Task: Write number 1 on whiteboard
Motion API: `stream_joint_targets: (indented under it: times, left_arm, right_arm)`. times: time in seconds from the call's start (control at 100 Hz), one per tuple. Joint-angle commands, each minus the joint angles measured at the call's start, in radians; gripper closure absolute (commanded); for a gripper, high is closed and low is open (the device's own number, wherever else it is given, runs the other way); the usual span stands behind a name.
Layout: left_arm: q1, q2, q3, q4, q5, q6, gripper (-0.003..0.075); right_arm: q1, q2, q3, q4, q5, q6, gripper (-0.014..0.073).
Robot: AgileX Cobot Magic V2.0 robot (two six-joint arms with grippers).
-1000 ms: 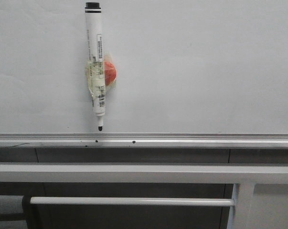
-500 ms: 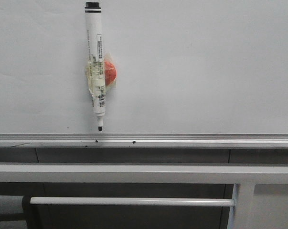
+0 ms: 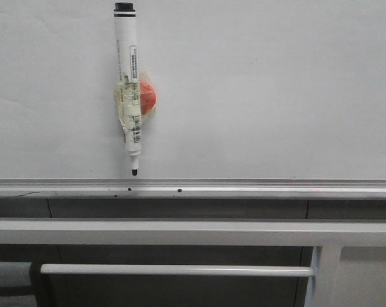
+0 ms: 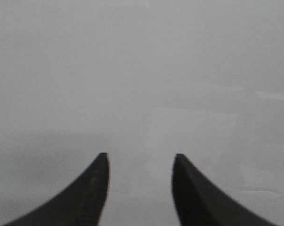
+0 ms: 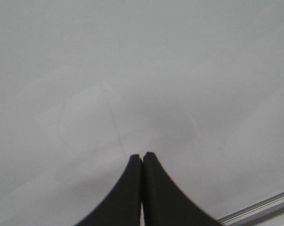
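Front view: a pale whiteboard (image 3: 263,83) fills the upper part of the scene, with a silver edge rail (image 3: 244,188) along its lower border. A white marker pen (image 3: 128,89) hangs upright on the board, black tip down just above the rail, fixed by clear tape over an orange-red magnet (image 3: 146,98). No black stroke for the number 1 shows anywhere on the board, so the writing looks not yet begun. Neither arm appears in this view, so the pen's place relative to either gripper cannot be told from it. Left wrist view: the left gripper (image 4: 139,162) has its two dark fingers parted with a clear gap, holding nothing; ahead of the fingertips lies only blurred, bare grey-white board, no pen in sight. Right wrist view: the right gripper (image 5: 142,157) has its fingers pressed together, empty, pointing at plain board, with a strip of the rail to one side of the fingertips. The step in hand seems to be fetching the pen. The parted left gripper looks the better candidate: it should close across the barrel clear of the taped magnet, pull straight off the board, and keep the tip pointing at the surface.
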Motion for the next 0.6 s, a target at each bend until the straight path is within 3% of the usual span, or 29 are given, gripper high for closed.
stream_joint_targets:
  times: [0.0,0.08,0.29,0.59]
  left_arm:
    - [-0.032,0.024,-0.036,-0.032,-0.082,0.0,0.0185]
    - [-0.043,0.039,-0.036,-0.069,-0.096,-0.009,0.014]
    - [-0.129,0.07,-0.012,-0.136,-0.045,0.034,0.0226]
    - [-0.416,0.076,0.206,-0.138,-0.332,0.034,0.0335]
  right_arm:
    - [0.0,0.016,-0.035,-0.004,-0.076,-0.002,0.0657]
    - [0.0,0.016,-0.035,-0.004,-0.068,-0.002,0.0657]
    - [0.0,0.016,-0.035,0.0,-0.013,-0.002,0.0657]
    - [0.0,0.016,-0.035,0.0,0.004,-0.002,0.0657]
